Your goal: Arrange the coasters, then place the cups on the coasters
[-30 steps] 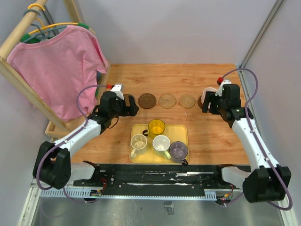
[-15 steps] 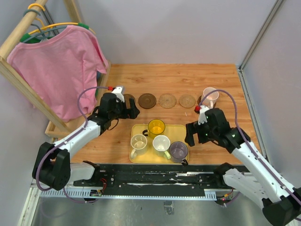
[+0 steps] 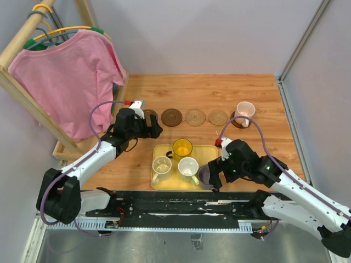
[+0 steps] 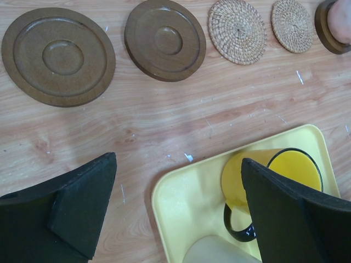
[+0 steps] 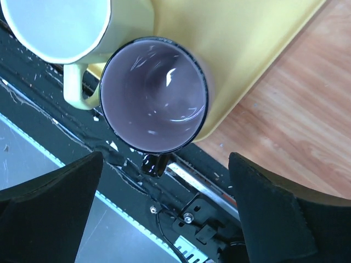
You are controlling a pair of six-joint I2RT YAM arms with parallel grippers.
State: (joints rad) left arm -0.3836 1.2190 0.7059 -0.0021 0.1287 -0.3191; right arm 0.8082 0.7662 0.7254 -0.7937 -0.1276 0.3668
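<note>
Five coasters (image 3: 195,116) are lying in a row on the tabletop (image 3: 258,93). A pink cup (image 3: 245,109) is standing on the rightmost one. Four cups are sitting in the yellow tray (image 3: 213,155). The right arm (image 3: 263,167) is holding its jaws wide apart above the purple cup (image 3: 204,174). The left arm (image 3: 104,145) is hovering near the leftmost coaster.

White cup (image 5: 55,24) stands close against the grey-purple cup (image 5: 153,96), blocking that side.

A lab test cell: grey panels (image 3: 208,38) enclose a wooden table (image 3: 203,93).
</note>
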